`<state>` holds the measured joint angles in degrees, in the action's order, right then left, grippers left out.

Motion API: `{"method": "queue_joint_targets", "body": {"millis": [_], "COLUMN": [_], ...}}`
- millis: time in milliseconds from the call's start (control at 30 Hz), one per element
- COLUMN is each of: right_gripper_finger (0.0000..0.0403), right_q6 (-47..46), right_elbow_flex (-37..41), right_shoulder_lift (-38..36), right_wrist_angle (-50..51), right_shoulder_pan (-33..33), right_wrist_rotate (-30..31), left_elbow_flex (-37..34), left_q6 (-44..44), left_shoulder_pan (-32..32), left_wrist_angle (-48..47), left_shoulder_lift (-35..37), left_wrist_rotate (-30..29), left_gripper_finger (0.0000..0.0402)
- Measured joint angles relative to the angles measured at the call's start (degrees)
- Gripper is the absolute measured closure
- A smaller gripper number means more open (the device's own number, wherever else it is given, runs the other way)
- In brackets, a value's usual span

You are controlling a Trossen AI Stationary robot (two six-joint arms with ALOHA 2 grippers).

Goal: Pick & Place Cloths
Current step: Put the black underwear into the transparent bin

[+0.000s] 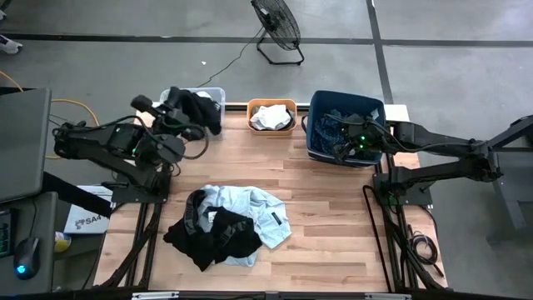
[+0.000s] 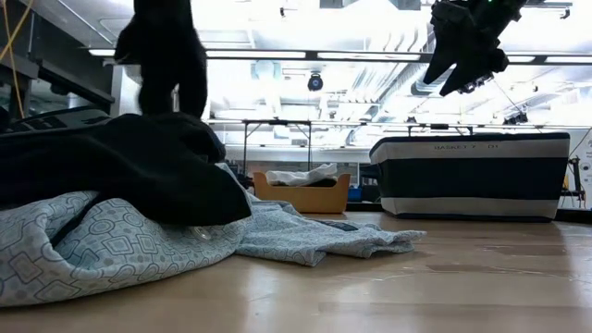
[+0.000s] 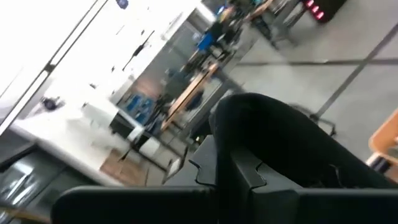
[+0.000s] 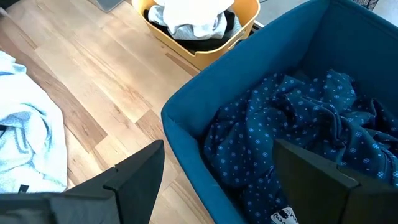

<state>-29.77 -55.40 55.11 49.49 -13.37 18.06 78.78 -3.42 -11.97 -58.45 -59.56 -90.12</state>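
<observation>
Two grippers noted: left gripper [image 1: 185, 107] clenched on a black cloth [image 1: 202, 109] raised over the clear bin [image 1: 218, 92], evidently for dropping, while right gripper [image 1: 350, 143] hangs released above the blue bin [image 1: 315, 143] holding the dotted navy cloth [image 4: 292, 134].

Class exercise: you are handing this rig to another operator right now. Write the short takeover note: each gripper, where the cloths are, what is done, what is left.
Left gripper: shut on a black cloth, held above the clear bin.
Right gripper: open, empty, over the dark blue bin.
Done: the navy dotted cloth lies in the dark blue bin; a white cloth lies in the orange bin.
Left: release the black cloth, apparently into the clear bin; then clear the pile on the table, a light blue cloth with black cloths on it.
</observation>
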Motion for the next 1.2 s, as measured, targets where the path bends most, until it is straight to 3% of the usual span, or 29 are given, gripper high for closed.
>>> {"method": "queue_joint_targets", "body": {"millis": [233,533,733,967,1200], "right_gripper_finger": [0.0114,0.0114,0.0114,0.0114,0.0114], "right_q6": [0.01,0.01,-0.21,-0.01,0.01], "right_elbow_flex": [0.0,0.0,0.0,0.02,0.02], "right_shoulder_lift": [-0.02,-0.02,-0.02,-0.02,-0.02], "right_wrist_angle": [-0.26,-0.32,-0.34,-0.34,-0.34], "right_shoulder_pan": [0.0,0.0,0.0,0.0,0.0], "right_wrist_rotate": [0.02,0.46,0.46,0.46,0.44], "left_elbow_flex": [0.0,-0.02,-0.02,-0.02,-0.95], "left_q6": [0.18,-3.31,-12.06,-20.8,-19.84], "left_shoulder_pan": [12.9,29.01,36.55,43.3,47.63], "left_wrist_angle": [0.35,7.6,18.72,28.39,27.84], "left_shoulder_lift": [1.8,1.65,-0.17,-4.28,-7.03], "left_wrist_rotate": [0.88,12.03,20.25,23.55,25.94], "left_gripper_finger": [0.04,0.04,0.04,0.04,0.04]}}
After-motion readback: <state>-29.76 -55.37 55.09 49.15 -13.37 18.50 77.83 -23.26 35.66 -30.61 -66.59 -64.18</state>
